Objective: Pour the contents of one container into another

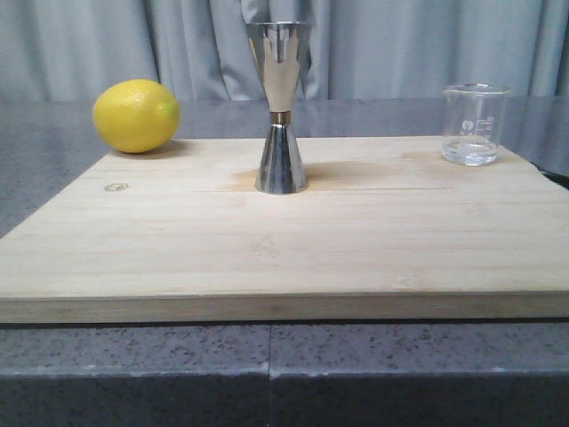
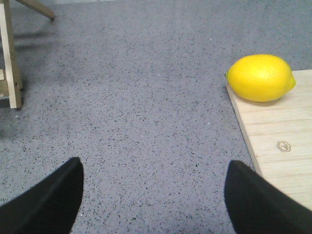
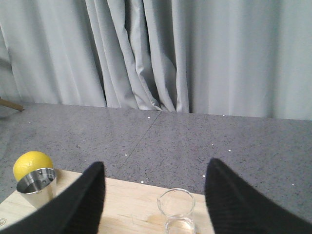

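A small clear glass beaker point(image 1: 472, 124) with white markings and a little clear liquid stands at the back right of the wooden board point(image 1: 267, 258). The tall steel hourglass jigger point(image 1: 281, 107) with a thin brass band stands upright mid-board. In the right wrist view the beaker point(image 3: 176, 208) lies below and between the wide-apart fingers of my open right gripper point(image 3: 155, 173), which touches nothing; the jigger's rim point(image 3: 36, 181) shows at the side. My left gripper point(image 2: 155, 168) is open over bare counter, off the board's left edge. Neither gripper appears in the front view.
A yellow lemon point(image 1: 136, 116) rests at the board's back left corner, also the lemon point(image 2: 261, 77) in the left wrist view. Grey speckled counter point(image 2: 146, 97) surrounds the board. A wooden frame point(image 2: 10, 58) stands far left. Grey curtains point(image 3: 195, 53) hang behind.
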Available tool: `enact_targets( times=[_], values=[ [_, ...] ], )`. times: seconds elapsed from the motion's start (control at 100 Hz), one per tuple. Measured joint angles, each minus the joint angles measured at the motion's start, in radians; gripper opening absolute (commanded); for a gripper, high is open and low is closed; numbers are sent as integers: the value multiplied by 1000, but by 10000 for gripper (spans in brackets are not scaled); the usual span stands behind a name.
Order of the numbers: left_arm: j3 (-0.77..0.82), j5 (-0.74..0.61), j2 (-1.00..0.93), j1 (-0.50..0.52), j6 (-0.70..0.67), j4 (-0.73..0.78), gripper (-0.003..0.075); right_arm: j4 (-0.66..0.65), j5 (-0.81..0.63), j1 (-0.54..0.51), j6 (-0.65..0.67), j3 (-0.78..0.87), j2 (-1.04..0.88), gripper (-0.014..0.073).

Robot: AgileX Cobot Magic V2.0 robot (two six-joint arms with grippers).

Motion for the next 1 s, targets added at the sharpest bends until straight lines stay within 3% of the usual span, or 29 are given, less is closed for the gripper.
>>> enact_targets(
  times=[0.24, 0.44, 1.0],
  values=[
    [0, -14, 0, 0, 0, 2, 204, 0, 1, 0, 4, 0, 0, -57],
    [0, -14, 0, 0, 0, 2, -19, 0, 1, 0, 6, 0, 0, -72],
    [0, -41, 0, -2, 0, 8, -19, 0, 6, 0, 6, 0, 0, -72]
  ],
)
